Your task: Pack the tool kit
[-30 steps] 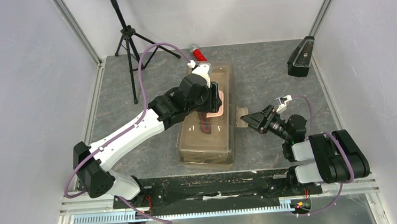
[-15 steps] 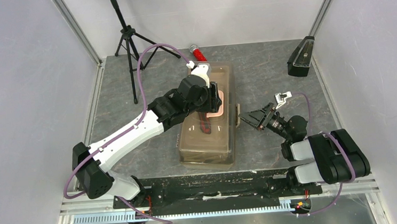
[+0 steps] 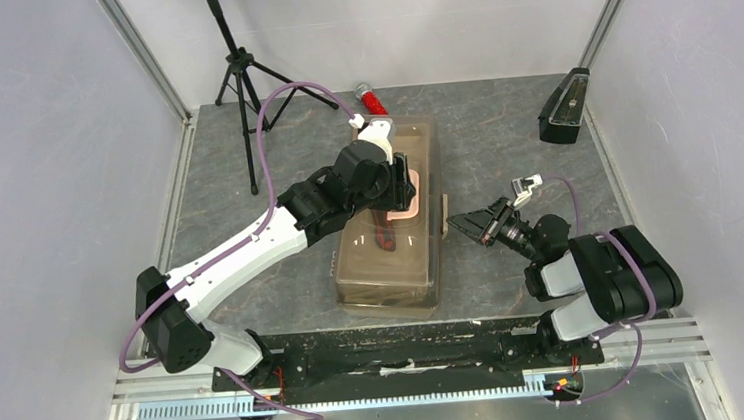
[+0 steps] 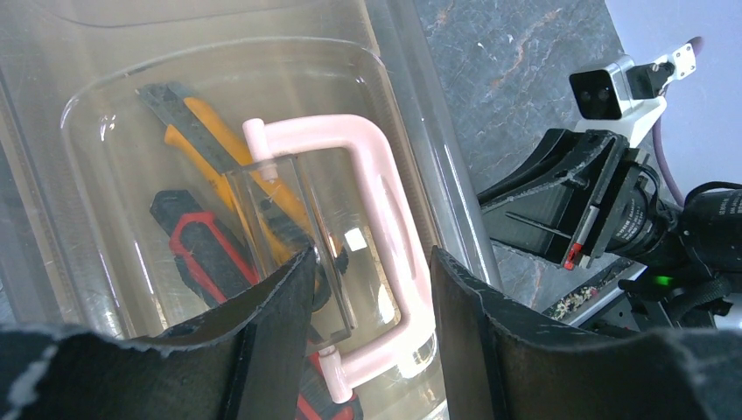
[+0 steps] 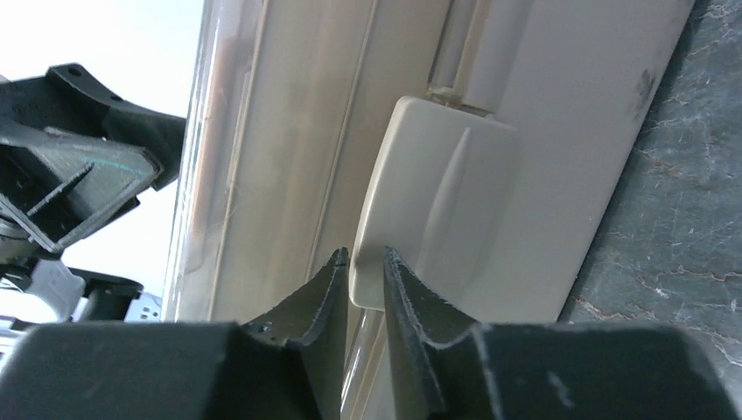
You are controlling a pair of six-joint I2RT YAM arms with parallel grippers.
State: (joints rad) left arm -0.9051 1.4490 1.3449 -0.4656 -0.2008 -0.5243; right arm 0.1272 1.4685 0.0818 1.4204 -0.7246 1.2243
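The translucent tan toolbox [image 3: 392,264] lies in the middle of the table with its lid down. My left gripper [image 3: 398,183] hovers over the lid, open, its fingers either side of the pale pink lid handle [image 4: 385,201] without touching it. Through the lid I see an orange utility knife [image 4: 201,131] and a red one [image 4: 197,254]. My right gripper [image 3: 454,224] is at the box's right side, shut on the edge of the cream latch [image 5: 437,192]; the fingertips [image 5: 389,262] pinch its lower corner against the box wall [image 5: 280,157].
A red glittery cylinder [image 3: 372,102] lies just behind the toolbox. A black metronome [image 3: 564,107] stands at the back right corner. A black tripod [image 3: 242,80] stands at the back left. White walls close in the table on three sides.
My right gripper has stayed at the toolbox's side and closed from wide open onto the latch, which has swung up against the box. The left arm has not moved.
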